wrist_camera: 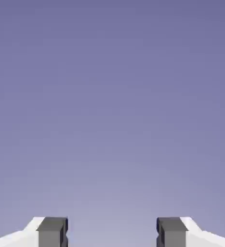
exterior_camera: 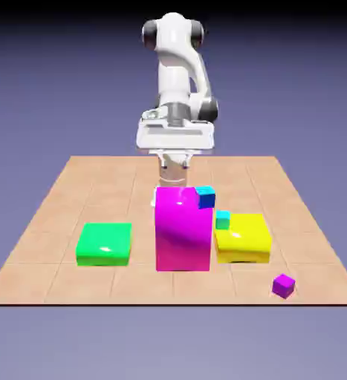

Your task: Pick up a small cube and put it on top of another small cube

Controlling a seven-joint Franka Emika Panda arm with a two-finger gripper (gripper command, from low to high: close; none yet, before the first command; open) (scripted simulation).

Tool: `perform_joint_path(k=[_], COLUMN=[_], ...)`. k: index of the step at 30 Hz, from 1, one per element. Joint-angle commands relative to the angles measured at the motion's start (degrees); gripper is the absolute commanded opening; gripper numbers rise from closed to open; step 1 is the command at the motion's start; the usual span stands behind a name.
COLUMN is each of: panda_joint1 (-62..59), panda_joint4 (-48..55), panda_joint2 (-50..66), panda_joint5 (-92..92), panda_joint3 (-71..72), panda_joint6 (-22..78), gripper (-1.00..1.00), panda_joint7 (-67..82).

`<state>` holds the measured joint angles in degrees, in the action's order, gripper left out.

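Note:
The small cube (exterior_camera: 283, 285), tiny and glossy purple-magenta, lies alone on the table near the front edge, at the exterior view's right. My gripper (exterior_camera: 174, 177) hangs far from it, above and behind the tall magenta block (exterior_camera: 182, 230), with the fingertips in view over its top. In the hand view the gripper (wrist_camera: 112, 232) is open: the two grey fingertips (wrist_camera: 52, 231) stand wide apart with only the plain backdrop between them. A small cyan cube (exterior_camera: 222, 220) sits by the yellow block, and a small blue cube (exterior_camera: 205, 196) shows at the magenta block's upper right corner.
A flat green block (exterior_camera: 104, 243) lies left of the magenta block. A yellow block (exterior_camera: 243, 237) lies to its right. The wooden table (exterior_camera: 50, 215) ends just in front of the purple cube.

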<state>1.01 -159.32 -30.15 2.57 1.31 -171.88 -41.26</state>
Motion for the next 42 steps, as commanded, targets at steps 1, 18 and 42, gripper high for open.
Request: perform_joint_path(k=[1,18,42], panda_joint1=[0.3,4.9,9.5], panda_joint4=[1.4,25.2,51.1], panda_joint2=[2.1,37.4,78.3], panda_joint5=[2.1,38.4,79.6], panda_joint3=[1.1,19.5,32.8], panda_joint6=[1.8,31.7,57.4], gripper=[0.00,0.00,-1.00], panda_joint7=[1.0,17.8,32.0])
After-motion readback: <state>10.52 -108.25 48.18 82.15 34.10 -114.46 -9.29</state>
